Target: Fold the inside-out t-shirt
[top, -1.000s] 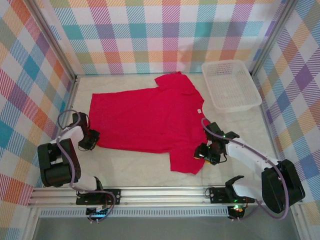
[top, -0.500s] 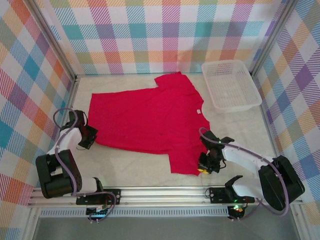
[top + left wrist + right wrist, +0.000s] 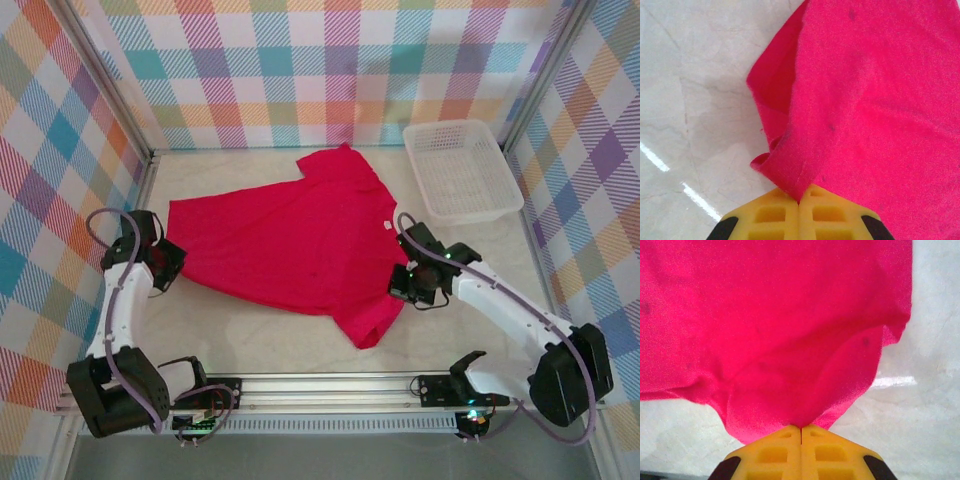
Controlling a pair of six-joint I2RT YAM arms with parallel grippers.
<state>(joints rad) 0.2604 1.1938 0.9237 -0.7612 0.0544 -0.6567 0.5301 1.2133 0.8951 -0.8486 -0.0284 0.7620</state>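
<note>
The inside-out t-shirt (image 3: 290, 240) is bright red and spread across the middle of the marble table, a small light label (image 3: 385, 226) near its right edge. My left gripper (image 3: 168, 262) is shut on the shirt's near-left hem corner, and the pinched red cloth (image 3: 790, 170) bunches up between the yellow fingers (image 3: 772, 212). My right gripper (image 3: 403, 282) is shut on the near-right part by the sleeve, and red fabric (image 3: 800, 365) rises from its closed fingers (image 3: 822, 450). Both held edges are lifted off the table.
A white plastic basket (image 3: 461, 170) stands at the back right. Checked walls close in the left, back and right sides. Bare marble (image 3: 260, 335) lies between the shirt and the rail at the near edge.
Both grippers closed on the shirt's near edge and moved up and away from the rail. The near hem has lifted and the shirt's outline has shifted toward the left.
</note>
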